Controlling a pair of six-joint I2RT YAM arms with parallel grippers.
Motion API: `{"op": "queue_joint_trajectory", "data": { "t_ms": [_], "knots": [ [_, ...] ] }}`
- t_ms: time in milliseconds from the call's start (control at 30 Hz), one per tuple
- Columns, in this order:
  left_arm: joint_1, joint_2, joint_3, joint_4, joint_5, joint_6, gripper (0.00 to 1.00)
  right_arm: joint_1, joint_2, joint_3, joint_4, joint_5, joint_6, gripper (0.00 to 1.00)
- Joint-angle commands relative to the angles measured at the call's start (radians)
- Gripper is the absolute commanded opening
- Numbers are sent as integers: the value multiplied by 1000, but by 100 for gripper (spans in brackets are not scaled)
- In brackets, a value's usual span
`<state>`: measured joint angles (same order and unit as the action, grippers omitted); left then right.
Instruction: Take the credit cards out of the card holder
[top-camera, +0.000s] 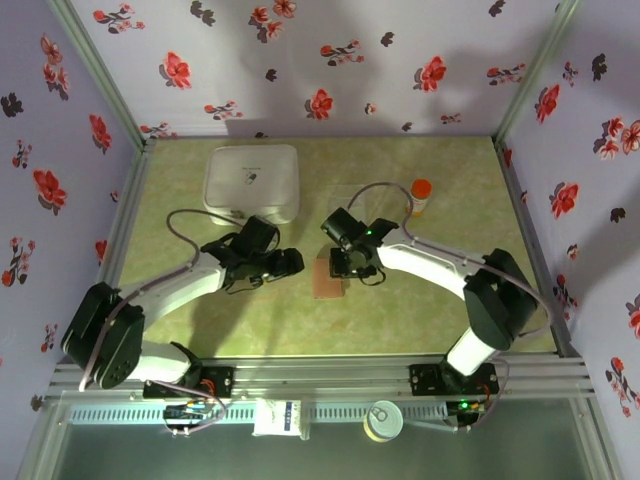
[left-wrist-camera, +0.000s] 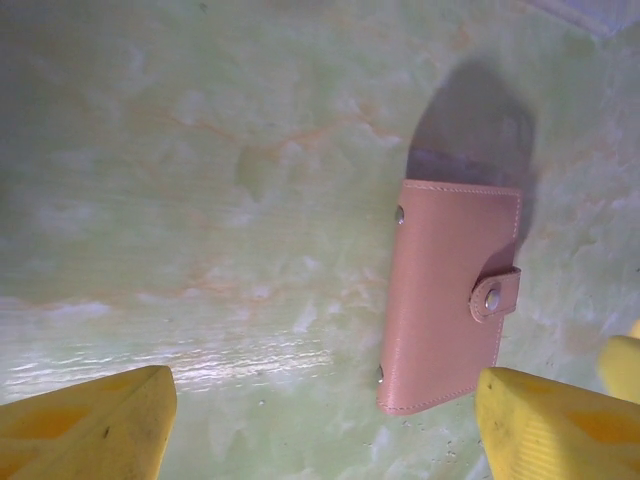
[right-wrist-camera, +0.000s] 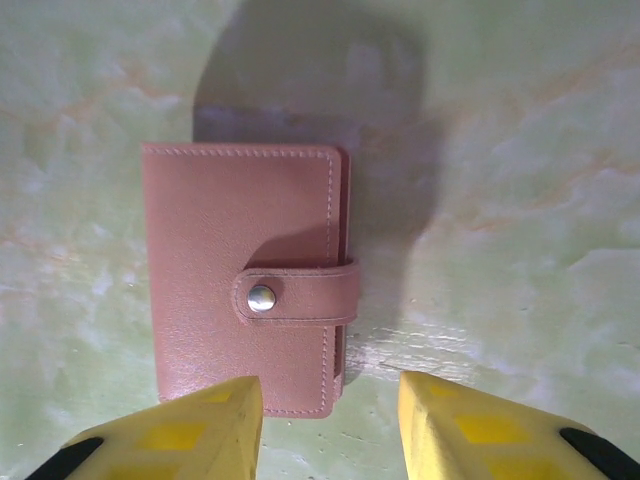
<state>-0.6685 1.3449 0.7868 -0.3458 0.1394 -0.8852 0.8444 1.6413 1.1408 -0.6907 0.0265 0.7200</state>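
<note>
The card holder (top-camera: 328, 277), a reddish-brown leather wallet, lies flat and closed on the green table between the two arms. Its snap strap (right-wrist-camera: 296, 296) is fastened. The credit cards are hidden inside it. My left gripper (top-camera: 290, 262) hovers just left of the holder, open, with nothing between its yellow fingers (left-wrist-camera: 100, 420). In the left wrist view the holder (left-wrist-camera: 450, 300) lies close to the right finger. My right gripper (right-wrist-camera: 330, 400) is open above the holder's (right-wrist-camera: 240, 270) near edge, with one finger over the leather and the other over bare table.
A white square box (top-camera: 252, 182) stands at the back left. A small bottle with an orange cap (top-camera: 421, 196) stands at the back right. Flowered walls close in the table on three sides, and a metal rail (top-camera: 320, 375) runs along the near edge.
</note>
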Motion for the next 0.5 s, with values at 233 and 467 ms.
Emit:
{"op": "queue_joint_trajectory", "data": {
  "t_ms": [233, 467],
  "knots": [
    [82, -98, -96, 71, 43, 41, 66, 44, 155, 123, -25, 35, 52, 37],
    [96, -121, -133, 122, 74, 45, 36, 45, 219, 164, -38, 28, 45, 37]
  ]
}}
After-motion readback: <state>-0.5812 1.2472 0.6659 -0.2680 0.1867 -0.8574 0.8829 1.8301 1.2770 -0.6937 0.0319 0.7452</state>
